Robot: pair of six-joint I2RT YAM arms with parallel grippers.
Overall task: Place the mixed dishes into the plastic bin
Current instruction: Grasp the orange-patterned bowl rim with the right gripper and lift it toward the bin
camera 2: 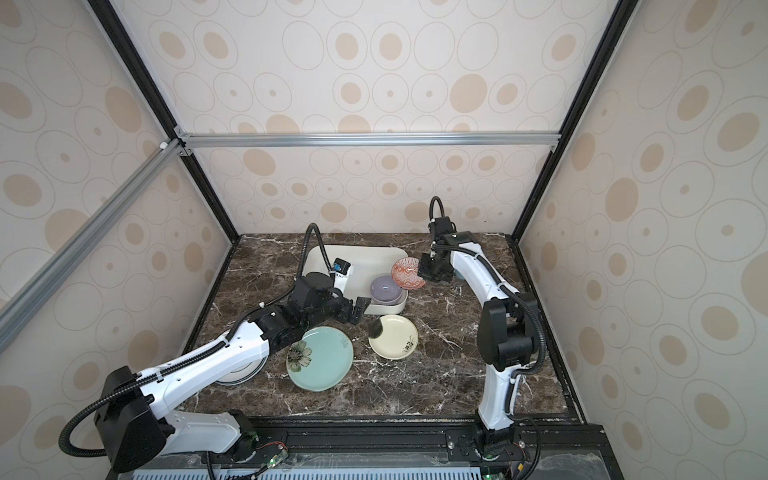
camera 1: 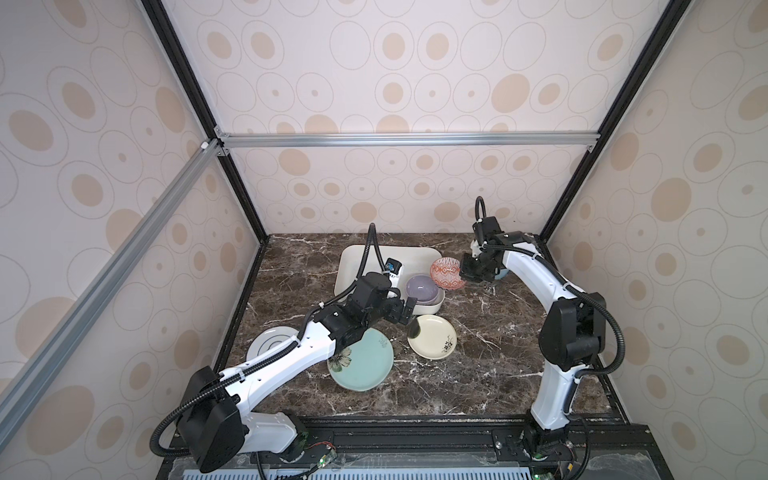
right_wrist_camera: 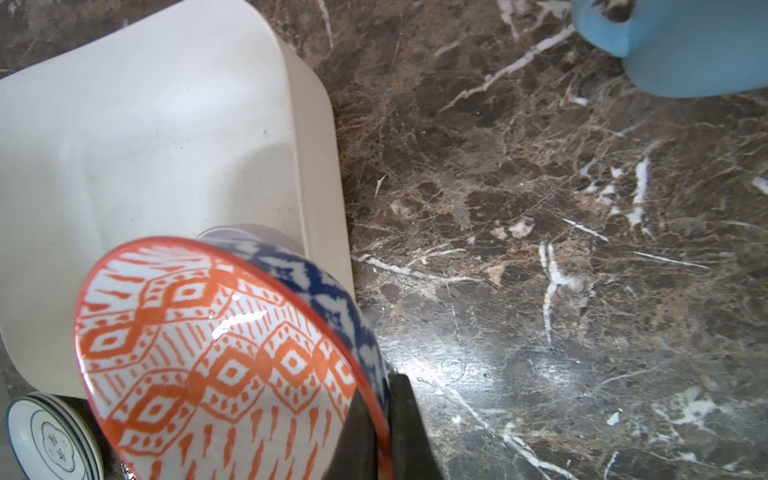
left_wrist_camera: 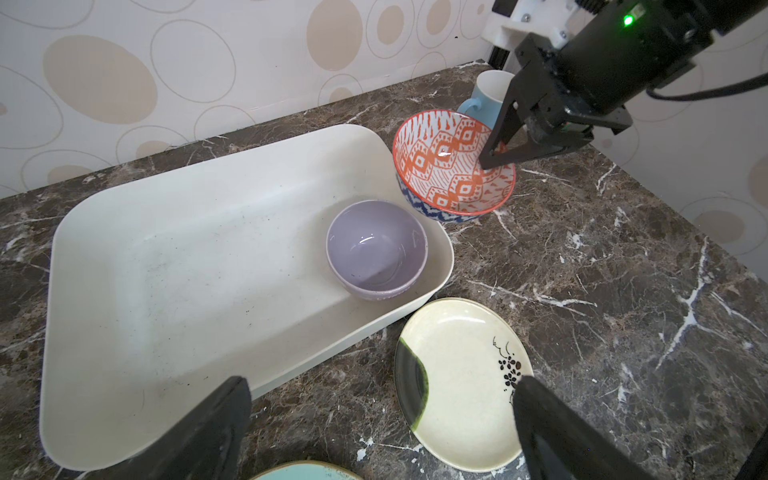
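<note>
The right gripper (left_wrist_camera: 496,153) is clamped on the rim of the red-patterned ceramic bowl (left_wrist_camera: 449,166), which is tilted just beside the shallow white plastic bin (left_wrist_camera: 166,270). The left gripper (camera 1: 407,311) is wide open and holds nothing. A lavender bowl (left_wrist_camera: 376,249) sits inside the bin.

A dark marble tabletop (camera 1: 478,374) sits inside 3 wallpapered walls (camera 1: 415,83); an aluminium crossbar (camera 1: 407,139) spans the back; a ribbed strip (camera 1: 374,474), perhaps a vent, lines the front.
</note>
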